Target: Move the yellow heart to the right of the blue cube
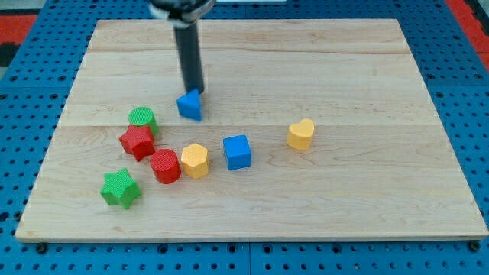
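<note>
The yellow heart [301, 134] lies right of the board's middle. The blue cube [237, 151] sits to its left and slightly lower, with a gap between them. My tip [195, 91] is at the end of the dark rod coming down from the view's top. It stands just above a blue triangular block [189, 105], touching or nearly touching its upper edge, well to the upper left of the cube and heart.
A yellow hexagonal block [195, 160] and a red cylinder [165, 166] sit left of the blue cube. A red star [137, 141], a green cylinder [143, 118] and a green star [121, 188] cluster at the left. The wooden board [306, 61] lies on a blue pegboard.
</note>
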